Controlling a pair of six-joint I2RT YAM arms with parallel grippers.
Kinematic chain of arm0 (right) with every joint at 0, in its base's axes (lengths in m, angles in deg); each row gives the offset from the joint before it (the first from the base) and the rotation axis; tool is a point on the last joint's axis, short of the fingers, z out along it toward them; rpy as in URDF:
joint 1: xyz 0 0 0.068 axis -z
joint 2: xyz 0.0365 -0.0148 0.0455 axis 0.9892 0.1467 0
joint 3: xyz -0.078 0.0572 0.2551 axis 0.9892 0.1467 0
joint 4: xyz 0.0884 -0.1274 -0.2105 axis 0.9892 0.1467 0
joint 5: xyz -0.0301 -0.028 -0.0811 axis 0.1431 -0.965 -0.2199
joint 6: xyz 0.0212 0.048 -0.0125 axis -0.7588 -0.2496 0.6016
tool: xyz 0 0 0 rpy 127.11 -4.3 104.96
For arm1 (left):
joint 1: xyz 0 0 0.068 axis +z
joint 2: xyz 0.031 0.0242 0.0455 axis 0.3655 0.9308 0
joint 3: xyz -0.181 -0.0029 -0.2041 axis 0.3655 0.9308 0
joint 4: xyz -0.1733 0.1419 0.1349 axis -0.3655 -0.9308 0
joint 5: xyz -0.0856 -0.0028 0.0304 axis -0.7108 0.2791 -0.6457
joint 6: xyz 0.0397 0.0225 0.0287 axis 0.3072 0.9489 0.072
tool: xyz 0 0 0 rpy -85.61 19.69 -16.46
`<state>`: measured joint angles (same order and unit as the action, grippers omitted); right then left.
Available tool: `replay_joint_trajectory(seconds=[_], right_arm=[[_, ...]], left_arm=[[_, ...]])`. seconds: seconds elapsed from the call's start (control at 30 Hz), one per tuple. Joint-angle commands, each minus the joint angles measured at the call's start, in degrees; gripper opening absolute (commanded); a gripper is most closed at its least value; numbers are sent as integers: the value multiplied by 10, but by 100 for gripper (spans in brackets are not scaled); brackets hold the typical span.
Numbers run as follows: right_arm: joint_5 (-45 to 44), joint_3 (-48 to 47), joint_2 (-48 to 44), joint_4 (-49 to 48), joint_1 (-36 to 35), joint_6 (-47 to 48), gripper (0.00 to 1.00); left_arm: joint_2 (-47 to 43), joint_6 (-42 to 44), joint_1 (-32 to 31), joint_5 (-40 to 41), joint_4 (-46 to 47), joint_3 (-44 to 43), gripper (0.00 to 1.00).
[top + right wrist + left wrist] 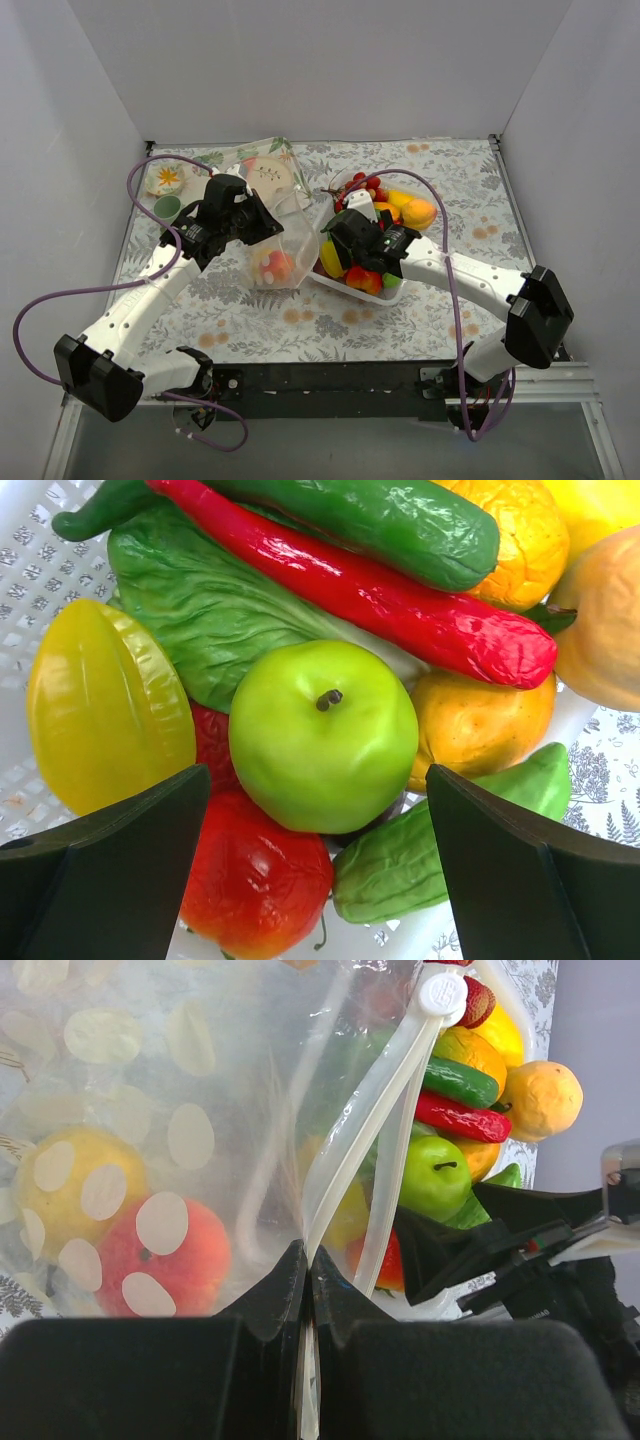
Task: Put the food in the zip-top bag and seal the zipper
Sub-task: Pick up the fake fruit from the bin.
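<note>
Little food (272, 266) sits in the zip-top bag (290, 235) mid-counter, its mouth clamped by the left end effector (307, 1260). Most fills the tray (30, 540) to its right, under the spread-apart right end effector (315, 780); the zipper (368, 1128) is unsealed.

You've got a floral-print table (420, 300) under everything. At its far left corner sits a small round dish with a yellow flower (165, 180), and a green cup (166, 207) just on its near side. A pink-and-white plate (268, 175) lies farther right. A white lattice tray (25, 550) sits right of centre.
</note>
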<state>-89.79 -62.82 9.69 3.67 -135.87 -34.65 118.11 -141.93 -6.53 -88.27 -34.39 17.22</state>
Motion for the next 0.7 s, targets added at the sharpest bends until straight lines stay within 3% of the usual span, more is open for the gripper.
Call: replay_joint_trajectory(seconds=[0.0, 0.2, 0.3, 0.33, 0.47, 0.67], right_arm=[[-27, 14, 12, -41, 5, -1, 97], [-28, 17, 22, -53, 10, 1, 87], [-43, 10, 9, -44, 12, -3, 72], [-46, 5, 2, -43, 13, -1, 60], [-48, -25, -13, -18, 14, 7, 42], [-26, -75, -44, 8, 13, 15, 37]], left_arm=[[-18, 6, 2, -12, 6, 3, 0], [-15, 9, 2, -13, 1, 0, 0], [-15, 10, 2, -12, 1, 0, 0], [-15, 10, 2, -12, 3, 1, 0], [-12, 11, 2, -17, 6, 5, 0], [-10, 9, 2, -18, 13, 7, 0]])
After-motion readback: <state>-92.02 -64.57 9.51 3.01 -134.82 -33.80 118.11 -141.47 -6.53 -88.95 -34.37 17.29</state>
